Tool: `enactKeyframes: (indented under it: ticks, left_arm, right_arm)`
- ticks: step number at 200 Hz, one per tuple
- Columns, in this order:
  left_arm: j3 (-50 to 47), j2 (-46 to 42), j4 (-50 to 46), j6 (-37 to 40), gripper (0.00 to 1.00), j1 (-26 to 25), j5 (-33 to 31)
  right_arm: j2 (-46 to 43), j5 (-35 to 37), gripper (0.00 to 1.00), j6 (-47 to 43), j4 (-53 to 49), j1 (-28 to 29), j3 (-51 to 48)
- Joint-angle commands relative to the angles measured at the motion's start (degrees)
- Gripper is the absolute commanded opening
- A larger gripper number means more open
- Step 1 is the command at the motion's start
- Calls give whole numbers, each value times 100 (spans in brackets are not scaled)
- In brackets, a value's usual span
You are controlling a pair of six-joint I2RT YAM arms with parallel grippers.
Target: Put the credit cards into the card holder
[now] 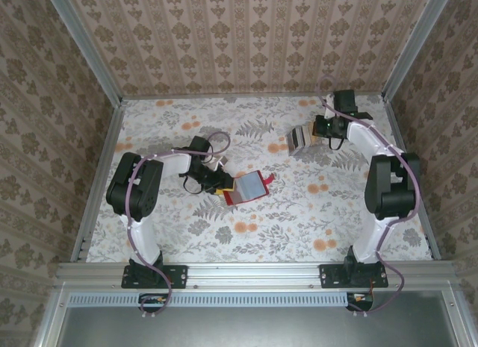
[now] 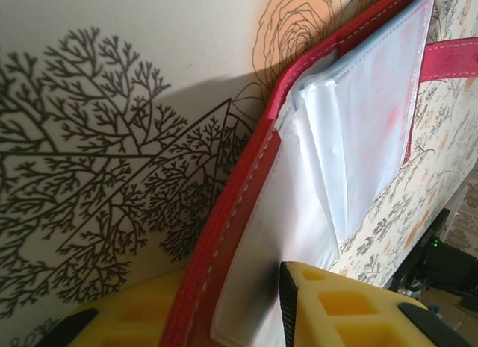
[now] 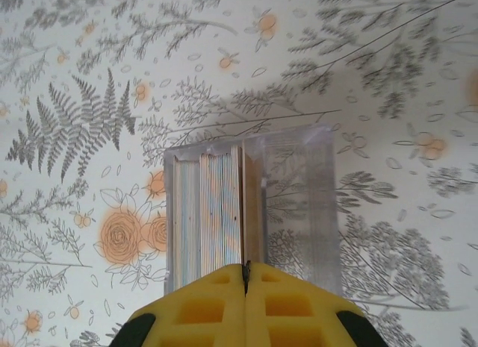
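Left end effector [image 1: 219, 184] part open around the open card holder [image 1: 250, 186] mid surface [image 1: 299, 227], right end effector [image 3: 245, 269] pinched tight atop the credit cards [image 3: 205, 213] in the clear box [image 3: 299, 198]; lift straight up, confirm one card's caught.

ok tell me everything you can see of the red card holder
The card holder is a small red folding wallet, leather-like, with pale stitching. It lies open near the middle of the floral table, showing glossy clear plastic sleeves inside and a red tab sticking out on one side. The left tool straddles one edge, a yellow finger on each side of the cover.
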Motion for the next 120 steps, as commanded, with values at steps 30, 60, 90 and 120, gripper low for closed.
enactKeyframes:
  ticks: [30, 60, 90, 120]
  left_arm:
    - [-169, -280, -287, 229, 51, 173, 161]
    - [-167, -407, -513, 379, 53, 311, 130]
    - [-227, -400, -596, 378, 49, 324, 190]
    - [-479, -464, -282, 47, 37, 386, 444]
  right_arm:
    - [-1661, -10, 0, 576, 498, -100, -950]
    - [-2163, -1268, 0, 795, 847, 312, -1759]
    - [-2198, -2328, 0, 828, 1300, 1028, -2429]
    - [-1765, -3286, 0, 742, 1503, 1437, -2673]
